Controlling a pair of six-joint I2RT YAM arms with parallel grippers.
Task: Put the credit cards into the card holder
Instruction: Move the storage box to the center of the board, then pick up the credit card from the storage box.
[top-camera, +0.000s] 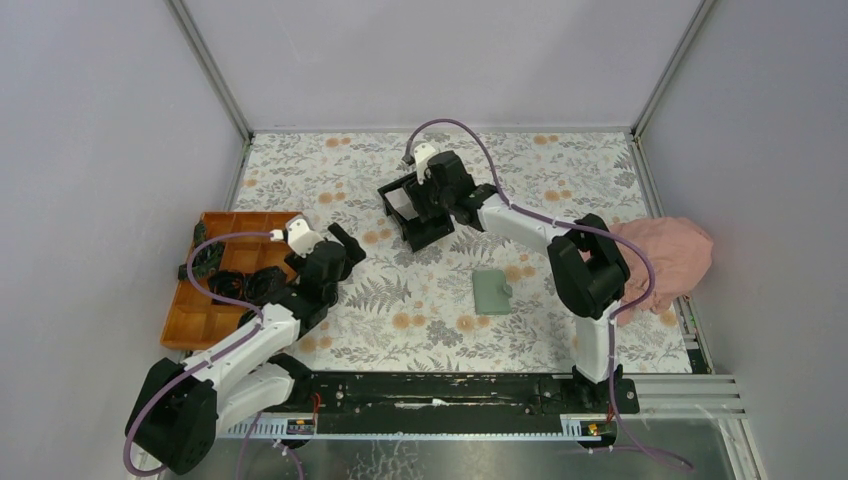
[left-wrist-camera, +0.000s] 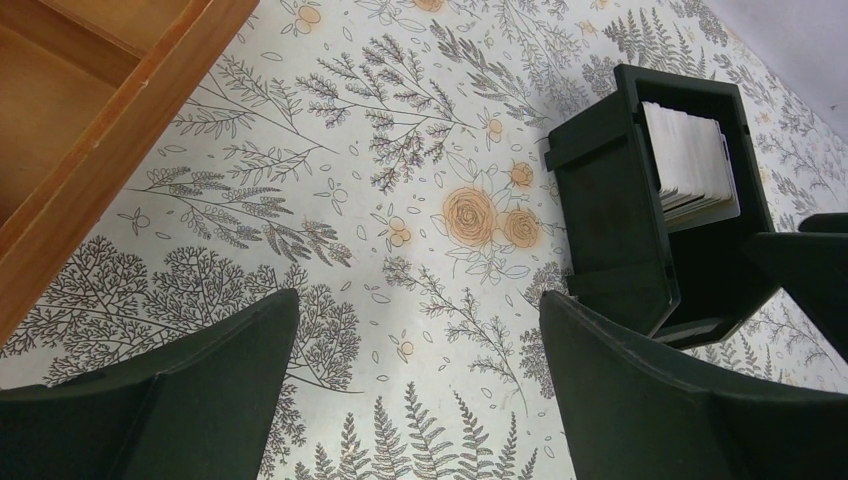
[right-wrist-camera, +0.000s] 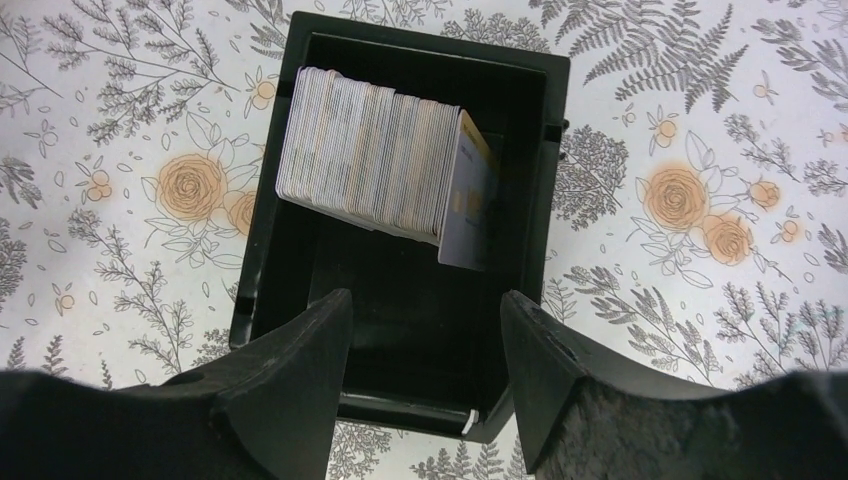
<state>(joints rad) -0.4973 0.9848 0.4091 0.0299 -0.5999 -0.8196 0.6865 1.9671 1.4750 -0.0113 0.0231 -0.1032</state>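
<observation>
From above, the right arm reaches toward 10 o'clock across the flower-printed bench (top-camera: 570, 165). The right pincer (top-camera: 425, 195) hangs over a black square open-top box (top-camera: 418, 236), where a sliver of the thin grey-white credit cards (top-camera: 401, 204) shows. The small flat sage-green card holder (top-camera: 492, 291) lies shut on the bench at about 5 o'clock from the box, well apart from it and near the right arm's elbow. The right arm is the nearer one to both. The left pincer (top-camera: 340, 245) sits out at 9 o'clock, beside an orange compartment tray (top-camera: 200, 320).

In the left wrist view, the left pincer (left-wrist-camera: 418, 310) is spread wide with only bare bench between its fingers. The box (left-wrist-camera: 610, 230) stands at 2 o'clock, with the credit cards (left-wrist-camera: 690, 160) on edge inside it.

In the right wrist view, the right pincer (right-wrist-camera: 425, 305) stands well apart, empty and touching nothing, above the near, vacant half of the box (right-wrist-camera: 430, 45). The credit cards (right-wrist-camera: 365, 150) lie at 12 o'clock from it. They are packed in a row running 9 to 3 o'clock, and their upper edges run 12 to 6. The last card at the 3 o'clock end leans loose from the rest.

The pincer's gap spans 9 to 3, across the cards' thickness. The pick therefore likely calls for a short advance toward 12 o'clock and a narrowing onto that loose end card.
</observation>
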